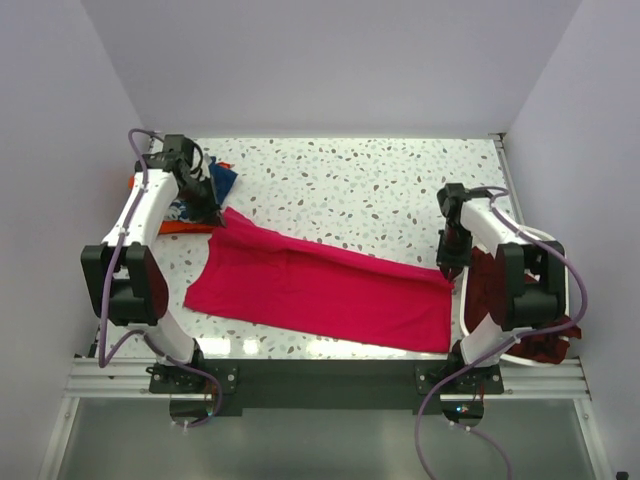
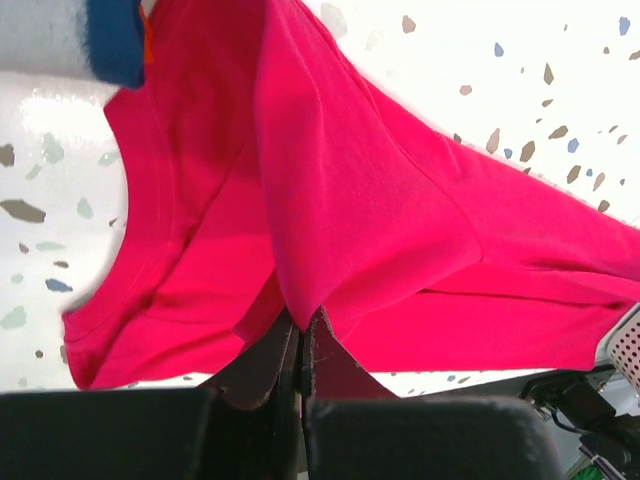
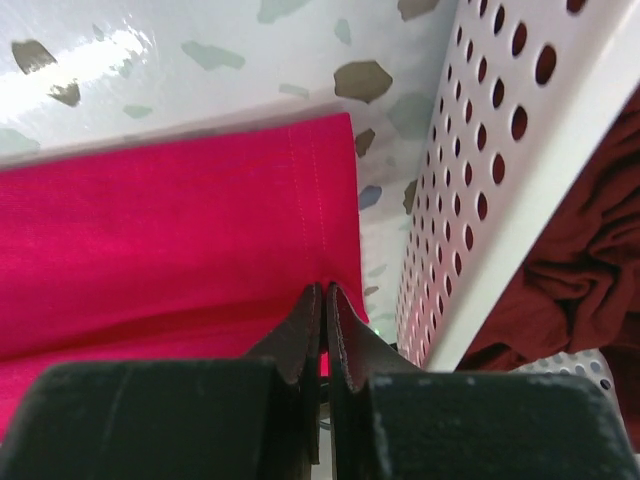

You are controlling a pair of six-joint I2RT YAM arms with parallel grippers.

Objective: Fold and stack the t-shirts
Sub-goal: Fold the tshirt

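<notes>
The crimson-pink t-shirt point(image 1: 310, 290) lies stretched across the table, folded lengthwise. My left gripper point(image 1: 216, 216) is shut on its upper left corner; in the left wrist view the cloth point(image 2: 350, 200) hangs from the pinched jaws point(image 2: 303, 318). My right gripper point(image 1: 448, 268) is shut on the shirt's right hem point(image 3: 200, 240), next to the basket; its jaws point(image 3: 325, 292) pinch the hem edge. A navy and an orange shirt point(image 1: 195, 200) lie bunched at the far left behind my left arm. Dark maroon shirts point(image 1: 500, 300) fill the basket.
The white perforated laundry basket point(image 3: 480, 170) stands at the table's right edge, close beside my right gripper. The speckled tabletop point(image 1: 360, 180) extends behind the pink shirt. White walls enclose the table on three sides.
</notes>
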